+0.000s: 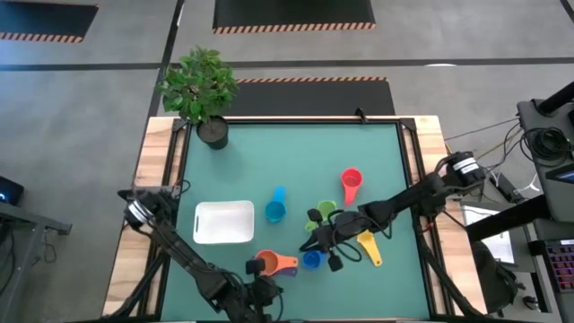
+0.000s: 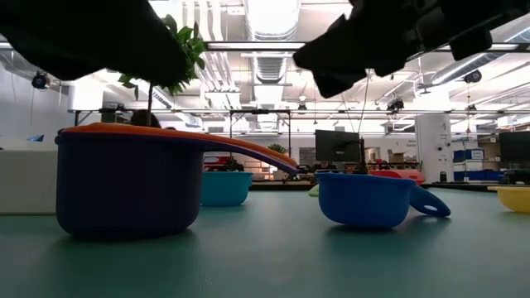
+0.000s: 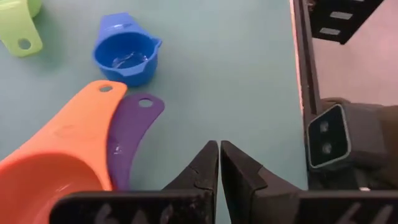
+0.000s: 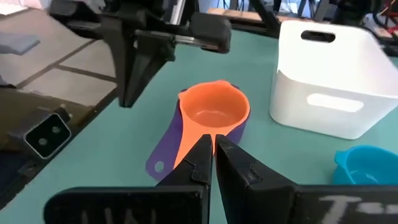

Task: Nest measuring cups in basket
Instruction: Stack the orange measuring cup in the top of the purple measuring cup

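The orange measuring cup (image 1: 265,263) is sitting inside the purple measuring cup (image 1: 289,270) on the green table mat (image 1: 296,161), their handles fanning out side by side. This pair is lying close in front of the left gripper (image 1: 261,289), whose fingers are pressed together with nothing between them, hovering near the mat's front edge. The white basket (image 1: 223,222) is standing just beyond the nested pair, farther from that gripper and toward its arm's side.

The dark blue measuring cup (image 1: 311,259) is resting right beside the right gripper (image 1: 330,254), which is also clenched shut on nothing and pointing across the mat at the orange cup. The green measuring cup (image 1: 321,216) is lying just behind that gripper's wrist, the yellow measuring cup (image 1: 369,248) is showing from under the right arm on its outer side, and the red measuring cup (image 1: 351,183) is lying farther back. The light blue measuring cup (image 1: 275,207) is sitting between the basket and the green cup.

A potted plant (image 1: 202,90) is standing at the far left corner. The back quarter of the mat is lying open, with a dark rail and wooden border framing it. Beyond the table, a workshop with ceiling lights, desks and monitors (image 2: 339,147) is stretching away.
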